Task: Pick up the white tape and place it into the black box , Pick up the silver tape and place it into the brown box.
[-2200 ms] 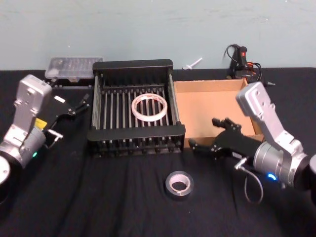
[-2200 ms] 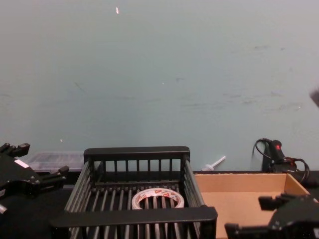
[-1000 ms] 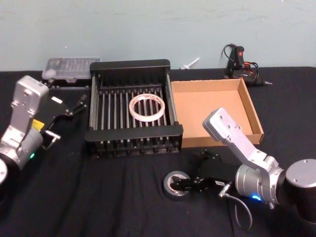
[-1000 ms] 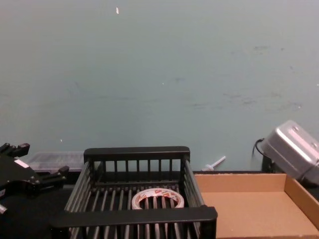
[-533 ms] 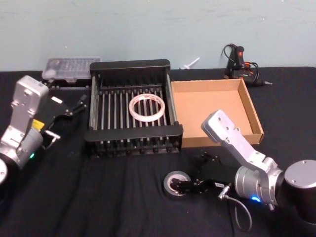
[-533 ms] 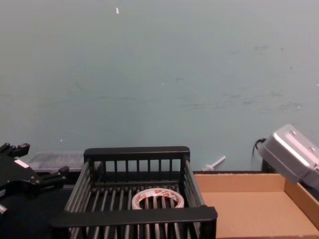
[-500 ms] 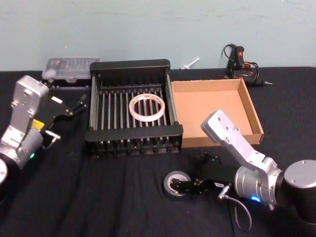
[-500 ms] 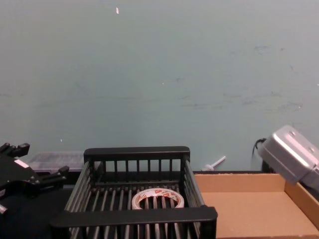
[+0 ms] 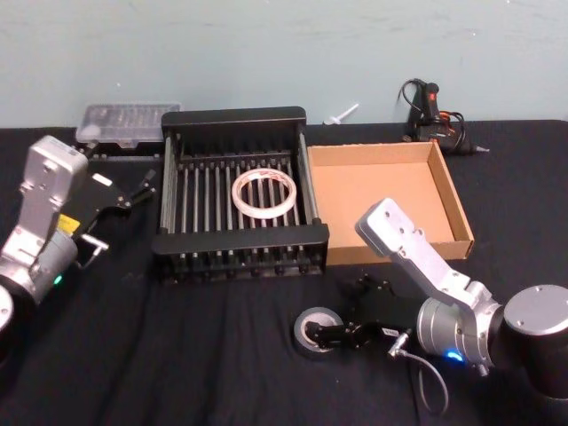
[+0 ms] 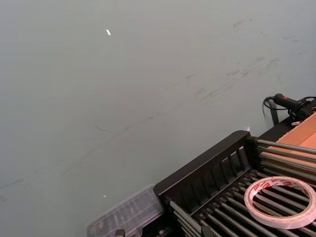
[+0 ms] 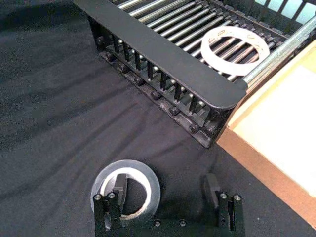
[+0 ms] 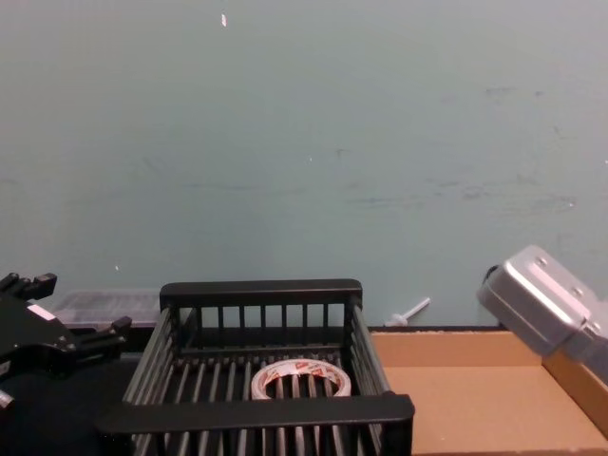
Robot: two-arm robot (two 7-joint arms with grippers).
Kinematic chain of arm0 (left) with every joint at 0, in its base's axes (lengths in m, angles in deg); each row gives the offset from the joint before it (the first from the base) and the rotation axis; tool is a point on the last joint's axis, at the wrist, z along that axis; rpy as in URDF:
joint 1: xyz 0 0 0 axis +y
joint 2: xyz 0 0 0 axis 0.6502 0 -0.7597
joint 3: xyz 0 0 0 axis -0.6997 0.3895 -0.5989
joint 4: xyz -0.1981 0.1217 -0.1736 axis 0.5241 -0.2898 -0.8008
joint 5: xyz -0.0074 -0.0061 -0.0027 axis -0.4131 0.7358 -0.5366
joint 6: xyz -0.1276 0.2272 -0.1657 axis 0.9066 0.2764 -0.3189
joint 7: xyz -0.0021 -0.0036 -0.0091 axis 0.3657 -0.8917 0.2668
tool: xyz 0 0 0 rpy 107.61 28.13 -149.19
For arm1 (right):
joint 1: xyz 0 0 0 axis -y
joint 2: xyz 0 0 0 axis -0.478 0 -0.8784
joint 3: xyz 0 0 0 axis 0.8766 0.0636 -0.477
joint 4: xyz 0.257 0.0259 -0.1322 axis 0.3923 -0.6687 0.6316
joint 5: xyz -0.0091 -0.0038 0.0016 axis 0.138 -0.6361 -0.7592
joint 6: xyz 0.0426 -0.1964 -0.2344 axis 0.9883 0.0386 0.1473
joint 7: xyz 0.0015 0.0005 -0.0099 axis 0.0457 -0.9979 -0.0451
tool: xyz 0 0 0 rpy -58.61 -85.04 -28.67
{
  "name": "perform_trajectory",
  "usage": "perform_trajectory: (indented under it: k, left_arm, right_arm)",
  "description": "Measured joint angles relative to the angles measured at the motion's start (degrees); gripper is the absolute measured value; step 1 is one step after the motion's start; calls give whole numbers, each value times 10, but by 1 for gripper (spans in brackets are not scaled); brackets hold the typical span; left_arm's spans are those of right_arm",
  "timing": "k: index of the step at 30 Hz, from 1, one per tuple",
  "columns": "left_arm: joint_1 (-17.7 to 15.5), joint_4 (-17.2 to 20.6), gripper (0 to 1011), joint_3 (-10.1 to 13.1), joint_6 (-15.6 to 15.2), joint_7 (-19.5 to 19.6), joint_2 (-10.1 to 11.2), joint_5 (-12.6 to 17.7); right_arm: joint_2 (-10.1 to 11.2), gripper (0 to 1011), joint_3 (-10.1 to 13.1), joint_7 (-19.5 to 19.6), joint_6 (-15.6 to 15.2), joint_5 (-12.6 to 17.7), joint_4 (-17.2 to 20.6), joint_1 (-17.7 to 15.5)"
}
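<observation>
Lying flat on the black cloth, the small dark grey-silver duct tape roll [image 9: 318, 333] is sitting at six o'clock from the black slatted plastic crate [image 9: 241, 254], where the wide whitish tape ring [image 9: 264, 193] is already resting. We are bringing our right gripper [image 11: 165, 190] in from the roll's three o'clock, wide open and empty, one finger [image 11: 119, 187] inside the core. The shallow brown cardboard box [image 9: 453, 197] is waiting at one o'clock. Our left gripper [image 9: 133, 193] is idling open at nine o'clock of the crate.
</observation>
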Motion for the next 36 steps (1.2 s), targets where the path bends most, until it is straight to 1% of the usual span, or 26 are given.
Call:
perform_trajectory:
  k: [12, 14, 16, 18, 20, 21, 22, 23, 24, 25, 28, 29, 32, 35, 36]
  left_arm:
    - [0, 0, 1001, 0, 0, 0, 0, 0]
    - [0, 0, 1001, 0, 0, 0, 0, 0]
    - [0, 0, 1001, 0, 0, 0, 0, 0]
    - [0, 0, 1001, 0, 0, 0, 0, 0]
    - [0, 0, 1001, 0, 0, 0, 0, 0]
    - [0, 0, 1001, 0, 0, 0, 0, 0]
    - [0, 0, 1001, 0, 0, 0, 0, 0]
    - [0, 0, 1001, 0, 0, 0, 0, 0]
    - [0, 0, 1001, 0, 0, 0, 0, 0]
    - [0, 0, 1001, 0, 0, 0, 0, 0]
    - [0, 0, 1001, 0, 0, 0, 0, 0]
    - [0, 0, 1001, 0, 0, 0, 0, 0]
    - [0, 0, 1001, 0, 0, 0, 0, 0]
    - [0, 0, 1001, 0, 0, 0, 0, 0]
    - [0, 0, 1002, 0, 0, 0, 0, 0]
  right_arm:
    - [0, 1003, 1, 0, 0, 1, 0, 0]
    - [0, 969, 1, 0, 0, 1, 0, 0]
    - [0, 916, 1, 0, 1, 1, 0, 0]
    - [0, 888, 1, 0, 1, 2, 0, -1]
    - [0, 821, 1, 0, 1, 2, 0, -1]
    - [0, 810, 1, 0, 1, 2, 0, -1]
    - [0, 765, 1, 0, 1, 2, 0, -1]
    - [0, 765, 1, 0, 1, 2, 0, -1]
    - [0, 710, 1, 0, 1, 2, 0, -1]
    - [0, 691, 1, 0, 1, 2, 0, -1]
    - [0, 568, 1, 0, 1, 2, 0, -1]
    - [0, 568, 1, 0, 1, 2, 0, -1]
    - [0, 446, 1, 0, 1, 2, 0, -1]
    - [0, 385, 1, 0, 1, 2, 0, -1]
    - [0, 329, 1, 0, 1, 2, 0, -1]
